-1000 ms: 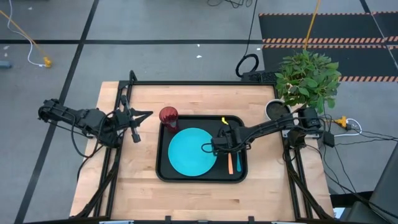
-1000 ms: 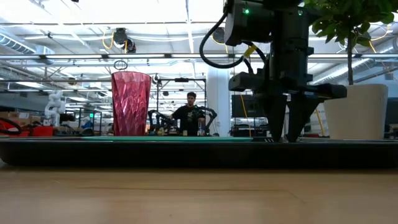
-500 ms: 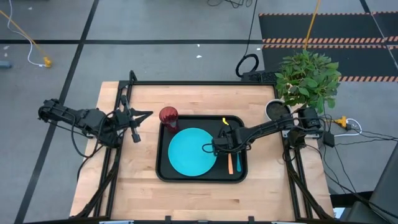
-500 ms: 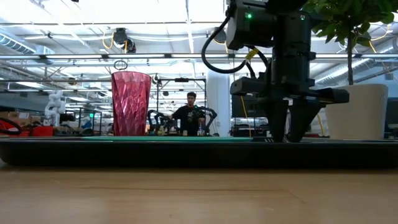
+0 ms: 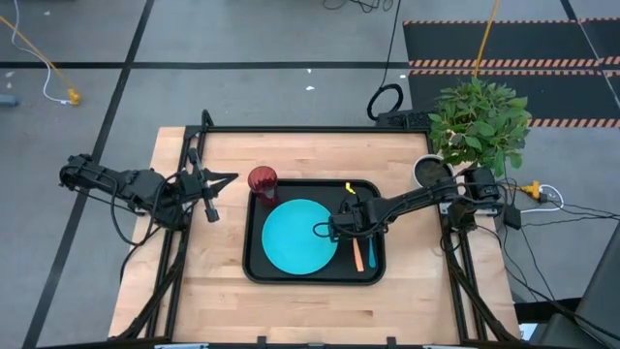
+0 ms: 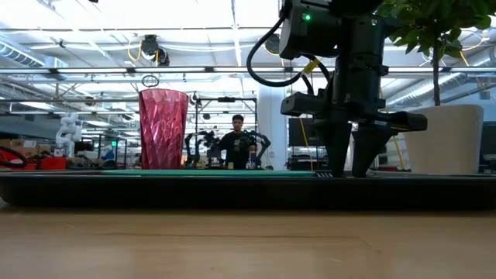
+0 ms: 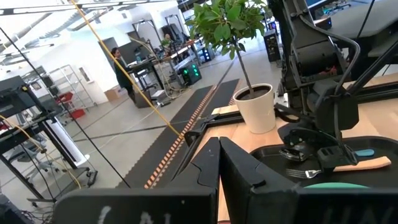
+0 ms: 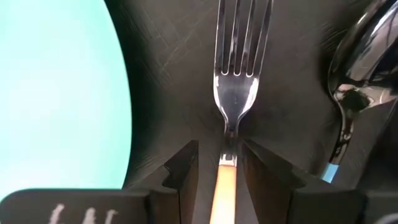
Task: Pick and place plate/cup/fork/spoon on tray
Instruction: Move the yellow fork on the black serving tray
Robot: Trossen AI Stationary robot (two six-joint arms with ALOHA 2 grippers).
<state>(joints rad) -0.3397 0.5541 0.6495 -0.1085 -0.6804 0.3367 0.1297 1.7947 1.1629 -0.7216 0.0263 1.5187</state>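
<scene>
The black tray (image 5: 254, 271) lies mid-table. On it lie the turquoise plate (image 5: 295, 237), the orange-handled fork (image 5: 356, 255) and, beside the fork, the blue-handled spoon (image 5: 369, 257). The dark red cup (image 5: 263, 180) stands upright at the tray's far left corner. My right gripper (image 8: 220, 148) points down onto the tray, narrowly open. Its fingers stand on either side of the fork's neck (image 8: 228, 134), with a dark gap on each side. The fork lies flat, next to the plate's right edge (image 8: 118, 93). My left gripper (image 5: 209, 201) waits shut over the table's left side.
A white pot (image 5: 431, 170) with a green plant stands at the table's far right corner, behind the right arm. The spoon's bowl (image 8: 354, 56) lies close beside the right gripper. Bare wood lies in front of the tray. A person stands far behind in the room (image 6: 236, 143).
My right gripper has shifted a little toward the table's left, staying low over the tray; the gap between its fingers looks unchanged. The fork's tine end has swung a little to the left; the spoon, plate and cup stay where they were.
</scene>
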